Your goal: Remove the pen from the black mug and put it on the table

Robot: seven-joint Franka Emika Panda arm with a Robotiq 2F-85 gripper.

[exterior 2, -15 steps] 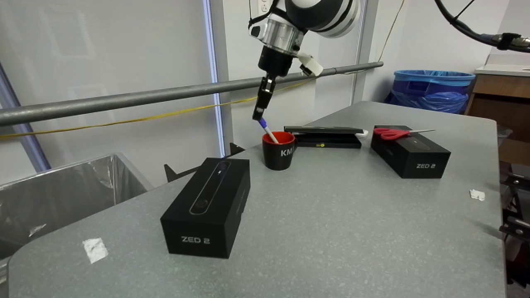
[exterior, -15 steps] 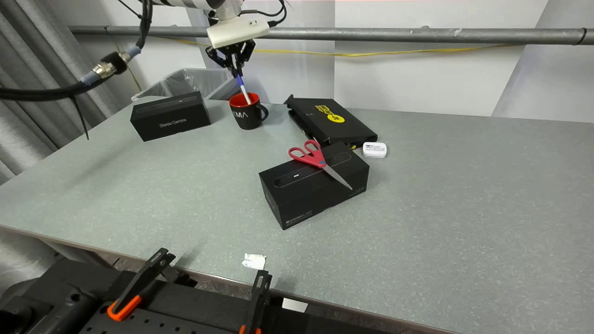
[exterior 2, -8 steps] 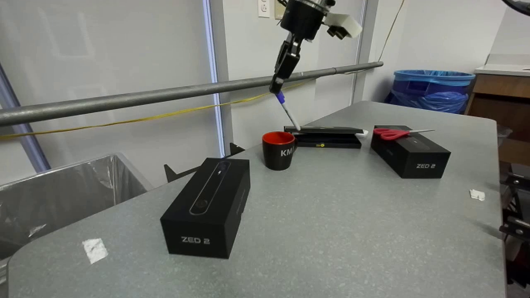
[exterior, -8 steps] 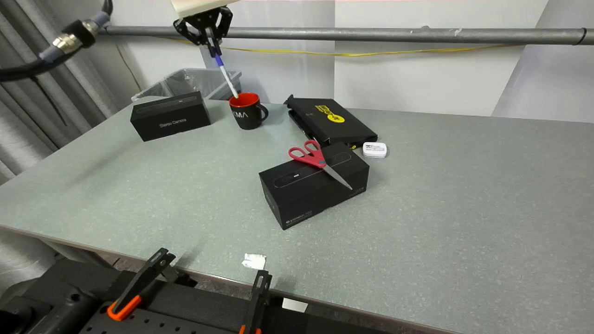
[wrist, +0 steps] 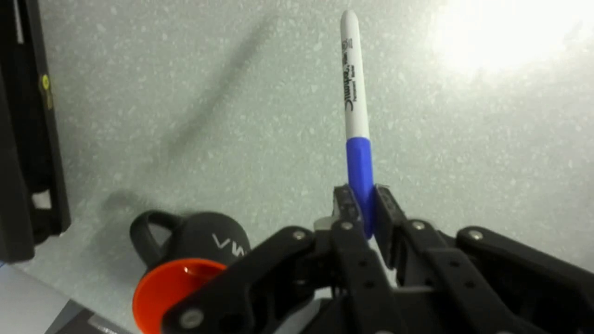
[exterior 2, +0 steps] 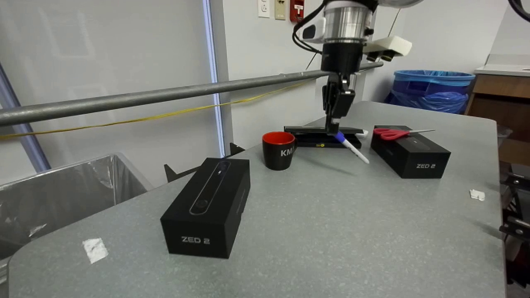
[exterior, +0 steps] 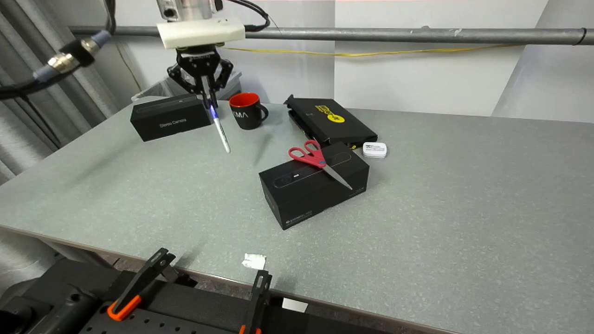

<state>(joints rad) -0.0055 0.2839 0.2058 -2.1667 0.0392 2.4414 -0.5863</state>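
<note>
My gripper is shut on the pen's blue cap; it shows in both exterior views [exterior: 210, 103] [exterior 2: 332, 127] and in the wrist view [wrist: 363, 199]. The pen [exterior: 219, 128] [exterior 2: 352, 148] [wrist: 356, 93] has a white barrel and tilts downward, its white end pointing away from the fingers. Its shadow lies apart from it, so it hangs above the grey speckled table [exterior: 417, 232] [exterior 2: 331, 231] [wrist: 278, 116]. The black mug [exterior: 249, 117] [exterior 2: 276, 155] [wrist: 199, 239], red inside, stands upright beside the gripper, apart from the pen.
A black box [exterior: 320, 195] bears red-handled scissors [exterior: 312, 157]. A flat black box [exterior: 332, 121] and a small white case [exterior: 374, 150] lie behind it. Another black box [exterior: 171, 118] [exterior 2: 203, 211] stands near the mug. A clear bin [exterior 2: 74, 182] is beyond the table edge.
The pen was inside the mug one second ago. My gripper has lifted it out, then moved away from the mug and lowered over open table. The mug has not moved.
</note>
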